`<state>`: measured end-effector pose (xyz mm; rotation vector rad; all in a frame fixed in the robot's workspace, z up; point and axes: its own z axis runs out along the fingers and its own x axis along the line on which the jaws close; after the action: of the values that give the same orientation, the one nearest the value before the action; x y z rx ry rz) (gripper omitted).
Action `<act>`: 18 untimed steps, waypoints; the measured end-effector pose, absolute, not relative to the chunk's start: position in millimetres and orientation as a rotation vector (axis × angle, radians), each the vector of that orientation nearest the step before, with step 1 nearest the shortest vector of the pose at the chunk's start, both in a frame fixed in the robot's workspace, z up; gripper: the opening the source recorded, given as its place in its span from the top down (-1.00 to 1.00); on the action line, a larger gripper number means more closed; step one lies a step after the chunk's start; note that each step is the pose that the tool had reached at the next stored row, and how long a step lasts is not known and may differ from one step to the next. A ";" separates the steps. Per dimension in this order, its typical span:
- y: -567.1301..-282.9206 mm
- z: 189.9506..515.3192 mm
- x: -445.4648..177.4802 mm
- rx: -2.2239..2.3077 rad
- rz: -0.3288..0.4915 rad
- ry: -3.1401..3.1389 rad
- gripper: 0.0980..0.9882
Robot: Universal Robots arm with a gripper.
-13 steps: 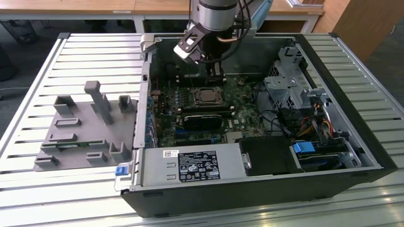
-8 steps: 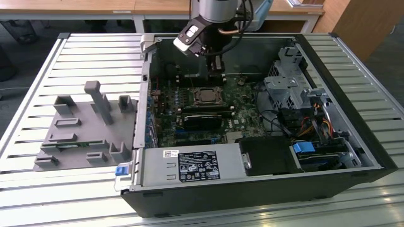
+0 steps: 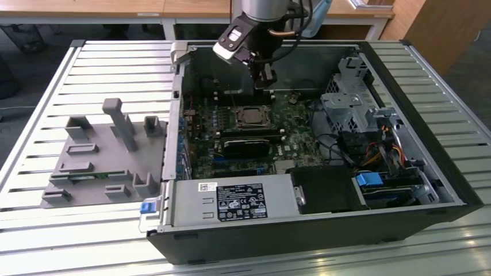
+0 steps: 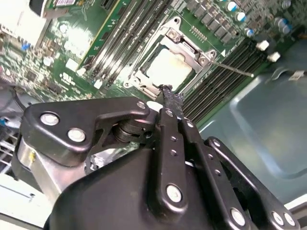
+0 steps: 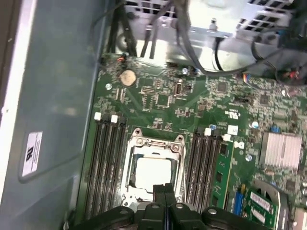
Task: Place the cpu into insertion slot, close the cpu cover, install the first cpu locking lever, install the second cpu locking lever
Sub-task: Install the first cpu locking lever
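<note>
An open black metal computer case (image 3: 307, 244) is laid on a slatted metal table (image 3: 92, 63). Above its green circuit board (image 5: 163, 100), the black gripper (image 5: 164, 190) is held with fingertips pressed together. In the square silver-rimmed insertion slot (image 3: 251, 117), the silvery-grey square cpu (image 5: 152, 172) is seated, framed by the lowered silver cpu cover (image 5: 130, 167).

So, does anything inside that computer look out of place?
One thing: in the second wrist view a thin metal lever sticks out sideways from the cpu cover across the memory slots, seemingly unlatched. The cpu itself sits square.
</note>
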<state>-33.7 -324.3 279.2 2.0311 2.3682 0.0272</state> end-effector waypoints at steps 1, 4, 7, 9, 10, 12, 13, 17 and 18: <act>-324.4 279.2 -33.7 2.010 0.027 2.386 0.98; -324.4 279.0 -33.7 1.945 0.028 2.440 0.98; -324.4 278.7 -33.7 1.877 0.029 2.494 0.98; -324.4 278.5 -33.7 1.832 0.030 2.527 0.98; -324.4 278.4 -33.7 1.809 0.030 2.544 0.98; -324.4 278.1 -33.7 1.762 0.031 2.577 0.98; -324.4 277.9 -33.7 1.739 0.031 2.593 0.98; -324.4 277.2 -33.7 1.643 0.032 2.656 0.98; -324.4 277.0 -33.7 1.619 0.032 2.671 0.98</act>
<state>-33.7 -324.4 277.0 1.6187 2.6707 0.0323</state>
